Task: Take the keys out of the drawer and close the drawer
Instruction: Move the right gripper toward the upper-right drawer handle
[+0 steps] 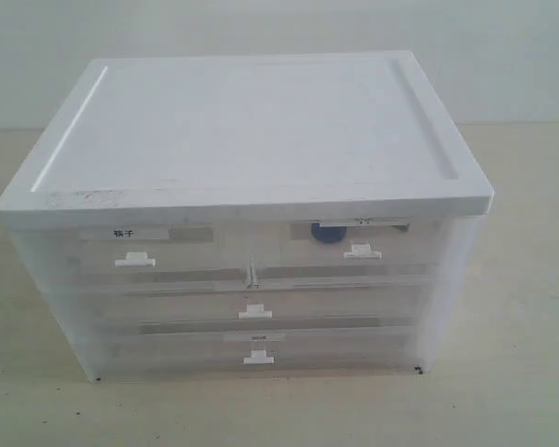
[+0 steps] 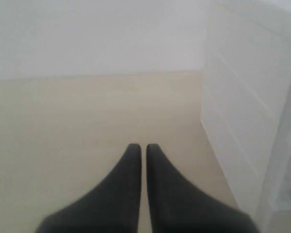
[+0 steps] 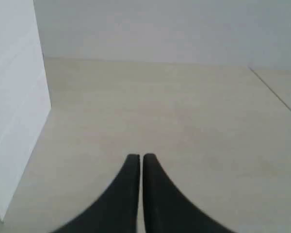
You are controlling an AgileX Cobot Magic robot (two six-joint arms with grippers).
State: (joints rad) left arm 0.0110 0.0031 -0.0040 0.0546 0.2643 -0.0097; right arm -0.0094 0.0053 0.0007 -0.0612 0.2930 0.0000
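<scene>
A pale beige tabletop (image 1: 526, 298) carries a plastic cabinet (image 1: 447, 279) with see-through walls and a flat white lid (image 1: 252, 121). The cabinet has three levels. The two lower levels are wide drawers (image 1: 335, 307), both pushed in, each with a small white tab at the middle. What they hold cannot be made out through the cloudy plastic.

The top level is split into two half-width drawers. The left half drawer (image 1: 74, 256) has a label with bold black characters. The drawer (image 1: 401, 250) on the right has a white label (image 1: 363, 222) with print too faint to read and a white tab handle (image 1: 361, 251). It sits flush with its neighbour, fully shut.

The keys (image 1: 326, 233) lie inside this right drawer, near its front and towards the cabinet's middle. They show only as a dark blue rounded blot through the plastic, just beside the handle. The metal parts cannot be made out.

The left claw (image 2: 141, 148) is above bare tabletop beside one side wall of the cabinet, its two dark fingers pressed together and holding nothing. The right claw (image 3: 138, 158) is by the opposite side wall, also closed up and empty.
</scene>
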